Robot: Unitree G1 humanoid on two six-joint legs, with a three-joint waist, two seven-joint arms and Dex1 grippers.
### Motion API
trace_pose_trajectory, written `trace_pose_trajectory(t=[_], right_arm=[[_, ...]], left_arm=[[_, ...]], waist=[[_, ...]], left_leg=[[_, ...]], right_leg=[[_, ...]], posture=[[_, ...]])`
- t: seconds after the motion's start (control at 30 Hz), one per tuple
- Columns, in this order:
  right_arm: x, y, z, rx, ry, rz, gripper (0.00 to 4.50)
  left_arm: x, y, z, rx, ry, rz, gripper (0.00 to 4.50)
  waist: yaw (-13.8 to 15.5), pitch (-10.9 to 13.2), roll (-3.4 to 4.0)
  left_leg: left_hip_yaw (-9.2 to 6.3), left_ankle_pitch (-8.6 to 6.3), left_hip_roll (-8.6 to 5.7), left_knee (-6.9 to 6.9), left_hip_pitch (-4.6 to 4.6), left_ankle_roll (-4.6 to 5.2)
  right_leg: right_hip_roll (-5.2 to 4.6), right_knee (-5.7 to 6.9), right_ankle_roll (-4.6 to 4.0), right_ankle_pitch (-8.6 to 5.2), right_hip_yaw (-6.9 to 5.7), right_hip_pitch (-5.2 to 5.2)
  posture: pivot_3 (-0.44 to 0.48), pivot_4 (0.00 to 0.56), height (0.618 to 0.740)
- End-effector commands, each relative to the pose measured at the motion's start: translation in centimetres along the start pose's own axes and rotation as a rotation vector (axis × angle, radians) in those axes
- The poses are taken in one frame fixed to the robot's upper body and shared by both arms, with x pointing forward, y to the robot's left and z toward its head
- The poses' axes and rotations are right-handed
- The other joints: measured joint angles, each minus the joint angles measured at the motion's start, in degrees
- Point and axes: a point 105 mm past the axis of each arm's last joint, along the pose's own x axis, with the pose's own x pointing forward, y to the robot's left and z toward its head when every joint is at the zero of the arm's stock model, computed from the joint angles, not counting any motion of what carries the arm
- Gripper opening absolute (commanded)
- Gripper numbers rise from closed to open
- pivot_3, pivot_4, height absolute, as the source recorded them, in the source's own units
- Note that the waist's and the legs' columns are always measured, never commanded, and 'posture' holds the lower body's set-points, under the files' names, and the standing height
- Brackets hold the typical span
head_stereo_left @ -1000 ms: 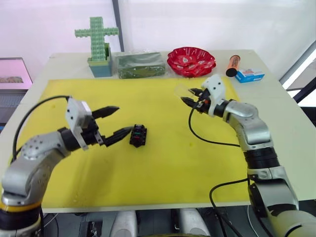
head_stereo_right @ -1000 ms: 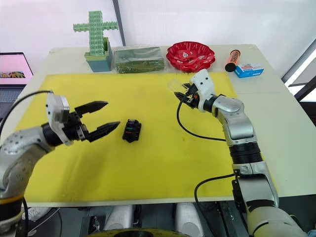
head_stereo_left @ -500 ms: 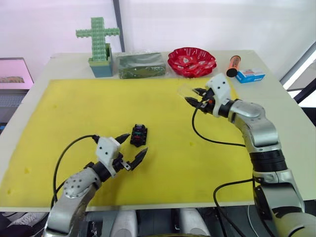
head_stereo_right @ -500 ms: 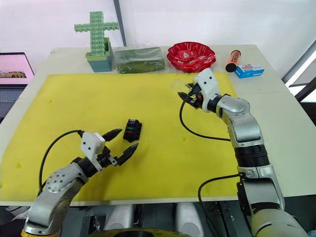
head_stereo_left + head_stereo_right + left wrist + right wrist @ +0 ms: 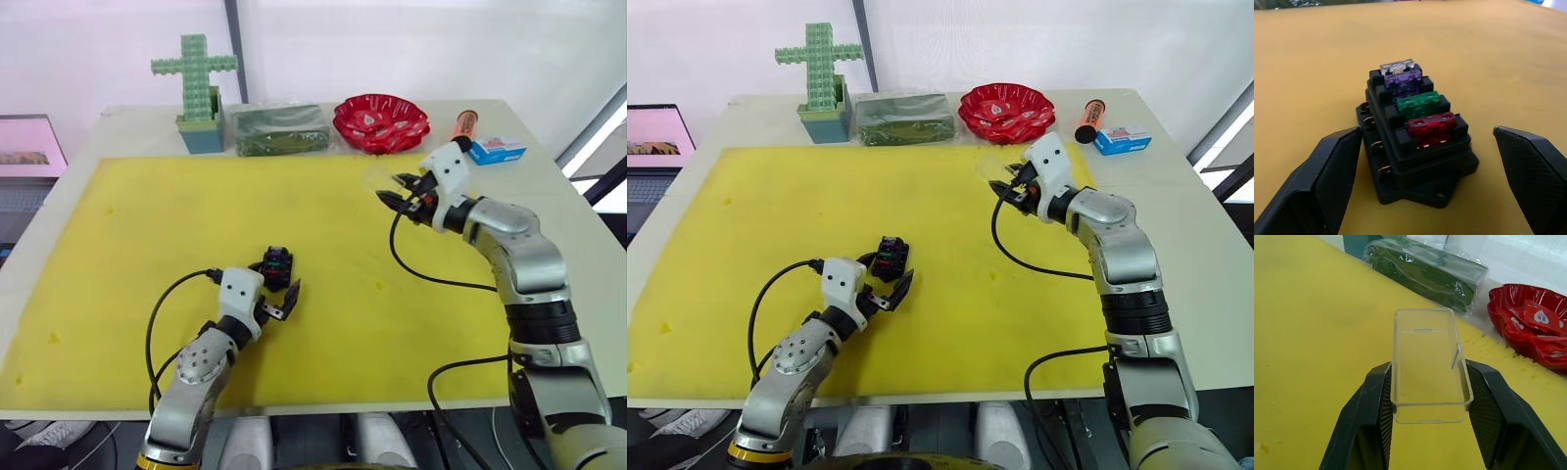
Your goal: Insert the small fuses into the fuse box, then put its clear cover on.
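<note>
1. Left gripper (image 5: 1425, 142) sits low over the yellow mat (image 5: 147, 225) with its fingers spread wide apart, one on each side of the fuse box (image 5: 1415, 147) and touching neither side.
2. Near the mat's middle, the fuse box is a small black rectangular block with a stepped base, metal tabs along one side and a mounting ear with a hole at its near end.
3. Four small fuses stand seated in a row in its top slots: a red fuse (image 5: 1431, 128) nearest the left gripper, then a green fuse (image 5: 1418, 104), then a purple fuse (image 5: 1403, 81), and a pale clear fuse (image 5: 1397, 67) at the far end.
4. Right gripper (image 5: 1430, 396) is raised above the mat's far right part, clamped on the clear cover (image 5: 1427, 364).
5. That cover is a transparent, rounded-corner rectangular shell, held by its two long sides between the black fingers and pointing away from the wrist.
6. Along the desk (image 5: 549, 186) behind the mat stand a green block cross (image 5: 194, 78), a wrapped dark green pack (image 5: 277, 129) and a red dish (image 5: 380, 119).
</note>
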Motion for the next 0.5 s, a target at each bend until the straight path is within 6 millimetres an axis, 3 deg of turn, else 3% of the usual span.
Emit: trace_pose_trajectory(t=[0.03,0.33,0.5], right_arm=[[-0.7,-0.8,1.8,-0.039,-0.056,-0.035,1.79],[-0.8,-0.6,1.9,-0.039,-0.066,-0.043,1.79],[-0.8,-0.7,2.1,-0.043,-0.073,-0.046,1.79]], left_arm=[[0.0,0.7,-0.8,0.025,0.055,0.111,4.50],[0.3,0.7,-2.0,-0.015,0.118,0.087,4.50],[0.4,1.0,-2.1,0.000,0.123,0.107,2.91]], waist=[[0.0,0.0,0.01],[0.0,0.0,0.04],[0.0,0.0,0.04]], left_leg=[[0.00,0.00,0.00,0.00,0.01,0.00],[0.00,0.00,0.00,-0.03,0.26,0.00],[0.00,0.00,0.00,-0.07,0.54,0.00]], right_leg=[[0.00,0.00,0.00,0.00,0.00,0.01],[0.00,0.01,-0.18,-0.10,0.00,0.21],[-0.01,-0.02,-0.21,-0.13,0.00,0.49]], posture=[[0.000,0.150,0.740],[0.000,0.150,0.740],[0.000,0.150,0.740]])
